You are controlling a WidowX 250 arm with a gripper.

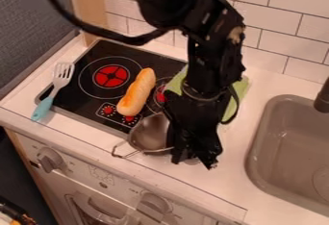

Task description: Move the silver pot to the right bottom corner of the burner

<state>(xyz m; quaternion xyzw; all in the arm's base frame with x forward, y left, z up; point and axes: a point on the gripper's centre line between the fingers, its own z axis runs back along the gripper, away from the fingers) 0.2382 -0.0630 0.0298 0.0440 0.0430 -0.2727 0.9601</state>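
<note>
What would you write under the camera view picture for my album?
Robot gripper beside the silver pot, near a bread roll on the stove.

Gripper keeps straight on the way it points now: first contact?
Probably the white countertop just below the gripper. The silver pot sits right up against it in the picture, so its hidden side might be met first; depth is unclear from this angle.

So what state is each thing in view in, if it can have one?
Silver pot: uncovered, partly hidden by the gripper
Gripper: pointing down, beside the pot
Bread: whole, lying across the stovetop
Fork: lying over the stovetop's left edge
Stovetop: left burner marking red
Green item: lying down, partly behind the arm
</note>
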